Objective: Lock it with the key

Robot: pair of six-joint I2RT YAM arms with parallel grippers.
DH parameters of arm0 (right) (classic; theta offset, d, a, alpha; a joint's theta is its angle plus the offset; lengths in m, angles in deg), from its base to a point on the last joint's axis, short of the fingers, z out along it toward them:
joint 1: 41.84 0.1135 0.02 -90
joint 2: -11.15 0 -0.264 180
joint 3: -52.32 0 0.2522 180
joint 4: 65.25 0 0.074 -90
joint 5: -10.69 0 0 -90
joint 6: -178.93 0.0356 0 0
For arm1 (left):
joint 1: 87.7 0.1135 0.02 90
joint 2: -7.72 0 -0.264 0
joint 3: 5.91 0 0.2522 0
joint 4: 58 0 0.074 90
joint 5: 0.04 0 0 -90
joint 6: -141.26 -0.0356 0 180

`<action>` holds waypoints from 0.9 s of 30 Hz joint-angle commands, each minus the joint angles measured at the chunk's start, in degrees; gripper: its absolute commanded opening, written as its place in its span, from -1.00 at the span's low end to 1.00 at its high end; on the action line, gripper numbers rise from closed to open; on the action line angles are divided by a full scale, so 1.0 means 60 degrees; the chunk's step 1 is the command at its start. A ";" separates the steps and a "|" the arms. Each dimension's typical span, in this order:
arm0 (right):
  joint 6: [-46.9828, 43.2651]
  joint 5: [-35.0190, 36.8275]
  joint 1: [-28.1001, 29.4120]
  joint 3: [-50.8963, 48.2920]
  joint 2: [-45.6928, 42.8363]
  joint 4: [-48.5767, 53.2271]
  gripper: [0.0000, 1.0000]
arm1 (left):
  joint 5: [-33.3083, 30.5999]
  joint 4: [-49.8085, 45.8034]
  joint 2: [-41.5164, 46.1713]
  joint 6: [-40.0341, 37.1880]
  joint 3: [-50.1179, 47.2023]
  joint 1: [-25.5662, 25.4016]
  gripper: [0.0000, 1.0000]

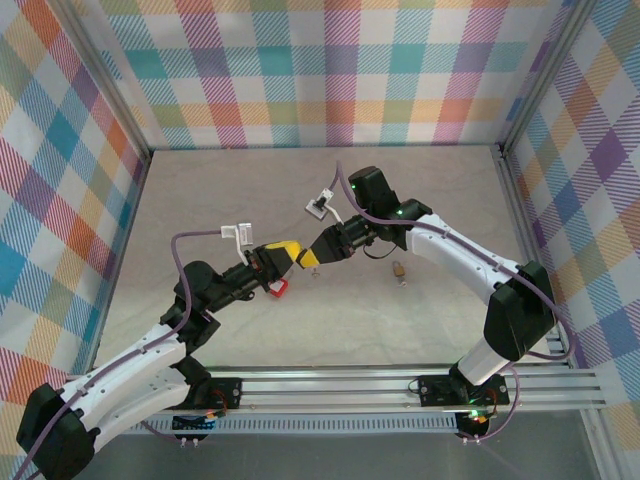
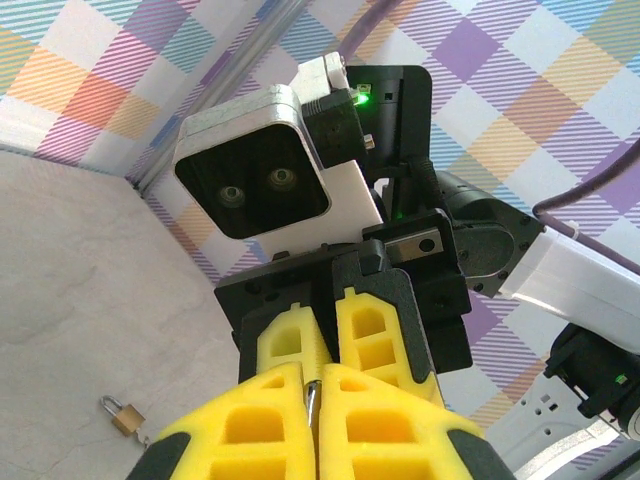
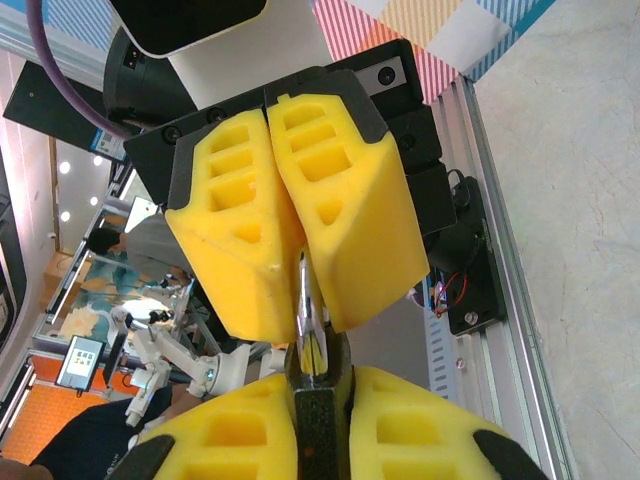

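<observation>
Where the two arms reach toward each other over the middle of the table (image 1: pixel 220 190), the overhead view shows the left gripper (image 1: pixel 297 258) and the right gripper (image 1: pixel 313 257) meeting tip to tip, yellow fingers against yellow fingers. What sits between them is too small to make out from here. The brass padlock (image 1: pixel 400 270) lies on the tabletop near the right gripper, on its outer side, apart from both arms.

From the left wrist, the left gripper's foam fingers (image 2: pixel 250 420) are pressed together on a thin metal key (image 2: pixel 314 403), whose blade edge shows in the seam between them. Directly opposite, the right gripper's jaws stand narrow, their tips touching the left ones. The padlock lies on the table at the lower left, shackle end pointing away from the grippers.

From the right wrist, the right gripper's fingers (image 3: pixel 420 430) clamp the key's dark head between them. The bright blade rises from that head into the seam of the left gripper's closed fingers above. So both grippers grip the one key, one at each end, in the air above the table.
</observation>
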 commanded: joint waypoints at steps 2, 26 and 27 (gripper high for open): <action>0.0244 0.1138 -0.0448 0.0410 -0.0068 -0.2135 -0.97 | 0.3022 -0.1897 0.0050 -0.0962 -0.0146 -0.1035 -1.00; 0.0737 0.2553 -0.1334 -0.2351 -0.2124 -0.3631 0.44 | 0.0277 -0.3267 0.1596 -0.1337 -0.0250 -0.0411 -1.00; 0.0788 0.2734 -0.1342 -0.2533 -0.2260 -0.3693 0.46 | 0.0123 -0.3247 0.1605 -0.1299 -0.0266 -0.0395 -1.00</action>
